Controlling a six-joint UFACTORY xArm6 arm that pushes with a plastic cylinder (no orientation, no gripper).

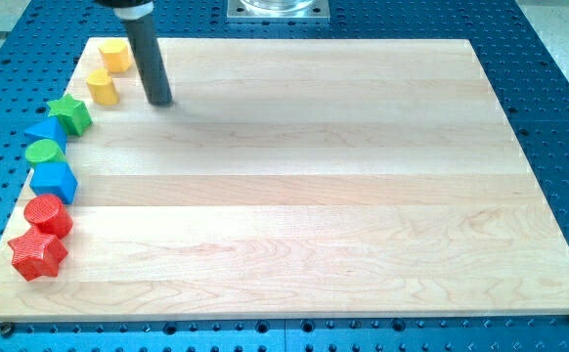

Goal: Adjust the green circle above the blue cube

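I have one view only, so nothing overlaps with another. It looks down on the counter [314, 196] from above its near edge, tilted forward, so the far edge sits narrower at the view's top. It stands far enough back to take in nearly the whole board, with blue perforated base [558, 108] around it. A metal mount [277, 10] is cut off at the top centre. The rod enters from the top left, my tip [161, 101] in frame. The blocks hug the left edge.
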